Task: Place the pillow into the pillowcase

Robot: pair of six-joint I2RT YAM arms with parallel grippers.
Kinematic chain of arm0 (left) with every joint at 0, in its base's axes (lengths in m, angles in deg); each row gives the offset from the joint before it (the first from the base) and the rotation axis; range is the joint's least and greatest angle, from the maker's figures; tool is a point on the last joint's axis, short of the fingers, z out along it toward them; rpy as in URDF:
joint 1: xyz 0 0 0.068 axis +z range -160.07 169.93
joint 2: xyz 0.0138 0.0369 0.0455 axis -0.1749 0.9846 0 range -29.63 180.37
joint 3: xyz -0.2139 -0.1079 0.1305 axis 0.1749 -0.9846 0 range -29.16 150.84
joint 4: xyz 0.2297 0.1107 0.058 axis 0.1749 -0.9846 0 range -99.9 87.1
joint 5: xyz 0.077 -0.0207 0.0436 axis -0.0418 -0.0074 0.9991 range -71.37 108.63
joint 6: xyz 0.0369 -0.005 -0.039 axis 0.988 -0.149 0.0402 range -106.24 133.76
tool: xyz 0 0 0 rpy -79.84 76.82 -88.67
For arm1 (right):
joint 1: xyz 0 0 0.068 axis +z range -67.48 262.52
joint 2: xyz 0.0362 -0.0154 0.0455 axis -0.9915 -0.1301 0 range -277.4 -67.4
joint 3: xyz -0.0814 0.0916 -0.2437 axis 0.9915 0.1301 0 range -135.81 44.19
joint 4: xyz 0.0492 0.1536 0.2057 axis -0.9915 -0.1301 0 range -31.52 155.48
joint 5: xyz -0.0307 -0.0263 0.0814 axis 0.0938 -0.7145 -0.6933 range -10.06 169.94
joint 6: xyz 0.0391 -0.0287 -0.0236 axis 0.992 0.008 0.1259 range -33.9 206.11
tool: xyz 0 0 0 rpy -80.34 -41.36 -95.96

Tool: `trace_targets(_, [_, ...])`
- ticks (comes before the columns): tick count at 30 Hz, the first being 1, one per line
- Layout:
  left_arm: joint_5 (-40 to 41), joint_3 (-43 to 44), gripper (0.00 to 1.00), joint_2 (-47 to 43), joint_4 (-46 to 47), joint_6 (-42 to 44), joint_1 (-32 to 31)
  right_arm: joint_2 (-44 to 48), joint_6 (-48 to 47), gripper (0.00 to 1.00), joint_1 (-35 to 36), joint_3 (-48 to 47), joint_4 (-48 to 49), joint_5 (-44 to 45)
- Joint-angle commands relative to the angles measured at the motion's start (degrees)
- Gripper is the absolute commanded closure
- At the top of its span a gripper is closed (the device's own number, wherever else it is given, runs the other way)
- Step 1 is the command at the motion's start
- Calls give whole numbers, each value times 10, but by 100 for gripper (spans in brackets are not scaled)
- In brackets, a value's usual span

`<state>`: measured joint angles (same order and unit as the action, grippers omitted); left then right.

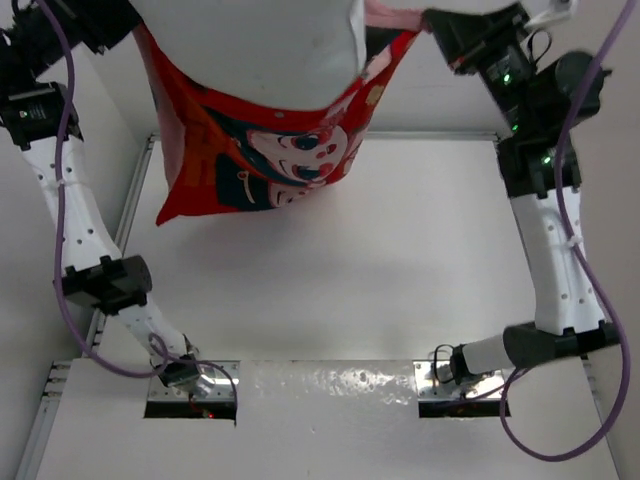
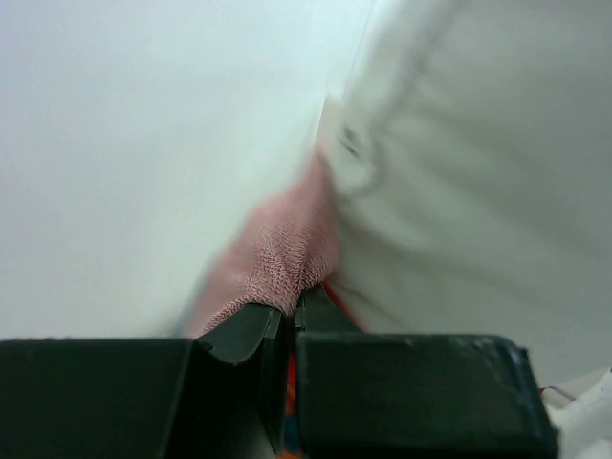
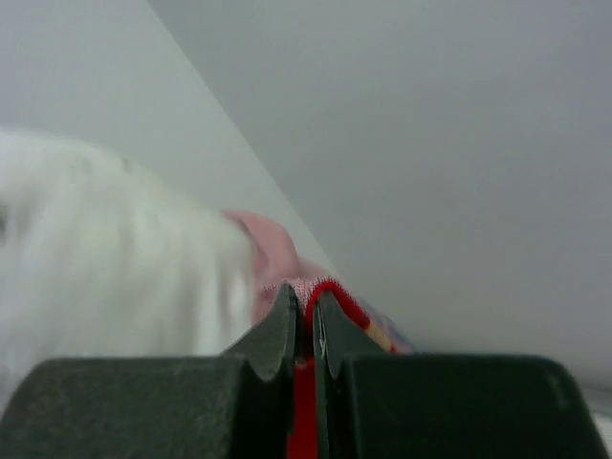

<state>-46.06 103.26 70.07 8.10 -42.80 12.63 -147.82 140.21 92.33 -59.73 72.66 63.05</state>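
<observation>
**Left gripper [image 2: 292,311] and right gripper [image 3: 308,301] both pinch the pillowcase [image 1: 255,150] rim**

Lifted high toward the overhead camera, the pillow [image 1: 250,40] is cut off by the top edge of that view, so only its lower part shows. Its bottom end sits in the mouth of the pillowcase and is hidden by the cloth. How deep it reaches cannot be told. It is plain white, plump and smooth. In both wrist views it is a soft blur.

The pillowcase hangs below it, clear of the white table [image 1: 350,290]. It is a bright red sack with cartoon faces and dark blue hair, and one loose corner droops to the left. Its upper rim runs out of frame on the left side.

In the overhead view the left gripper shows at the top left, beside the cloth, with its fingertips at the top edge. Its own camera shows the black jaws closed together on a fold of faded pink, coarse-woven lining, right beside the pillow. The right gripper's jaws are likewise pressed together, on a thin red hem with pink lining just behind it.
</observation>
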Motion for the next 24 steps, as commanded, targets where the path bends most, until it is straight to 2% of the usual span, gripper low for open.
trace_targets(1, [143,280,100,119,178,-151,68,-107,-87,100,3,-356,-55,104])
trace_targets(2, [185,320,100,114,161,-92,85,-207,-84,100,5,-476,-77,122])
trace_targets(3, [177,219,100,23,73,61,75,-216,-89,100,5,-565,-132,133])
trace_targets(4, [168,112,100,-41,34,134,32,-197,-124,100,4,-533,-178,135])
trace_targets(5, [134,-69,100,-107,7,226,-39,-99,-128,100,8,-303,-217,102])
trace_targets(6, [127,-98,100,-105,-44,267,-67,-29,-129,100,20,-120,-124,93])
trace_targets(7, [137,-90,100,-86,-87,281,-77,28,-79,100,29,49,1,105])
trace_targets(8, [146,-41,100,-56,-105,263,-73,51,-63,100,31,119,79,132])
trace_targets(9, [141,163,100,43,-48,135,-18,7,-87,100,31,-14,-14,137])
trace_targets(10, [146,266,100,91,10,71,14,-43,-164,100,36,-160,-94,140])
trace_targets(11, [161,339,100,115,-9,52,33,-93,-169,100,41,-286,-201,139])
trace_targets(12, [143,286,100,75,-103,183,8,-147,-175,100,41,-438,-244,137])
trace_targets(13, [173,177,100,17,-260,295,-39,-145,-186,100,40,-443,-328,134])
trace_targets(14, [197,3,100,-51,-230,427,-101,-124,-190,100,41,-295,-325,129])
trace_targets(15, [202,-225,100,-137,-194,434,-107,-84,-183,100,41,-161,-251,113])
trace_targets(16, [200,-210,100,-128,-193,423,-107,4,-142,100,41,-35,-155,117])
trace_targets(17, [193,-111,100,-93,-223,410,-101,17,-135,100,40,18,-64,130])
trace_targets(18, [191,191,100,21,-246,346,-66,-55,-174,100,40,-140,-97,157])
trace_targets(19, [191,301,100,67,-214,295,-39,-56,-183,100,41,-303,-160,163])
trace_targets(20, [162,350,100,84,-202,257,-21,-157,-186,100,41,-431,-257,167])
trace_targets(21, [152,280,100,53,-293,352,-57,-178,-197,100,41,-546,-316,168])
trace_targets(22, [219,167,100,6,-378,450,-143,-157,-209,100,41,-524,-412,168])
trace_targets(23, [236,-155,100,-106,-295,482,-152,-117,-213,100,41,-316,-384,165])
trace_targets(24, [228,-212,100,-121,-210,419,-141,-66,-183,100,41,-179,-283,150])
